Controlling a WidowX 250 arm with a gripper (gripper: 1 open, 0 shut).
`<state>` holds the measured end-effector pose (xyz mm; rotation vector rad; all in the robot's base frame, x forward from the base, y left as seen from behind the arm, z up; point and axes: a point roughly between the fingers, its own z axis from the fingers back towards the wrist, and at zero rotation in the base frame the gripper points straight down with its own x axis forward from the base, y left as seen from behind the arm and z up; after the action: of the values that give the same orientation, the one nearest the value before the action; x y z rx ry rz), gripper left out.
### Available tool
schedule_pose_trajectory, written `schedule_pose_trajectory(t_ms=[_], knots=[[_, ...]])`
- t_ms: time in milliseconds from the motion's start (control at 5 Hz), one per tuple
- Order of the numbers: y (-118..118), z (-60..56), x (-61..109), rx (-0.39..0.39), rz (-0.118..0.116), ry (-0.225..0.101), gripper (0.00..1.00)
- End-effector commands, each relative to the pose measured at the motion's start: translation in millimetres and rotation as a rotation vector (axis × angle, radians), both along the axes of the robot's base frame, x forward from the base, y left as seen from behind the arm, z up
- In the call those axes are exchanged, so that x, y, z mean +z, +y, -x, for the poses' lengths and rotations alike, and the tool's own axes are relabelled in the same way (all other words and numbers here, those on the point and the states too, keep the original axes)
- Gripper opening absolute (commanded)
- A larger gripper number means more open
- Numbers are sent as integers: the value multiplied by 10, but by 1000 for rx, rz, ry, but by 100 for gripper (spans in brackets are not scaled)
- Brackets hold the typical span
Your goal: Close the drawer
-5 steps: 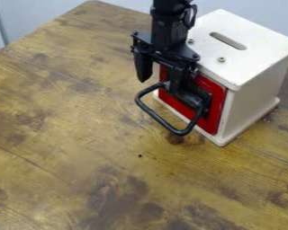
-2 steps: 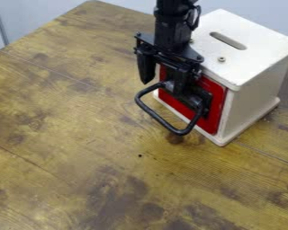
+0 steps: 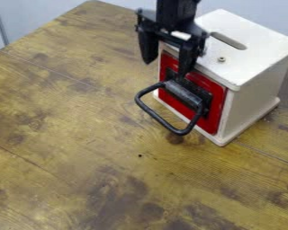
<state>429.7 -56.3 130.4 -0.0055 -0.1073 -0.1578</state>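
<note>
The drawer shows its red front inside the cream wooden casing, about level with the casing's front face. A black plate on that front carries a large black wire loop handle that hangs out over the table. My gripper hovers just above the drawer front, pointing straight down, open, with nothing between its black fingers. It touches neither the handle nor the plate.
The casing has a slot in its top and stands at the right of a worn wooden table. The table's far edge runs along the upper left, with grey floor beyond it.
The gripper has risen from around the drawer front and handle to above them, staying open. The drawer and the casing have not moved.
</note>
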Motion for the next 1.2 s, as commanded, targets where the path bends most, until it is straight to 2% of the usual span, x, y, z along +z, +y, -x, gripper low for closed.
schedule_pose_trajectory(t_ms=[0,200,400,600,800,1000], knots=[[-39,57,421,-43,18,-94,100],[-28,129,426,-75,17,-95,100],[-31,176,452,-91,16,-81,100],[-45,214,433,-109,12,-86,100],[-52,224,458,-112,5,-109,100],[-74,216,435,-113,15,-71,100]])
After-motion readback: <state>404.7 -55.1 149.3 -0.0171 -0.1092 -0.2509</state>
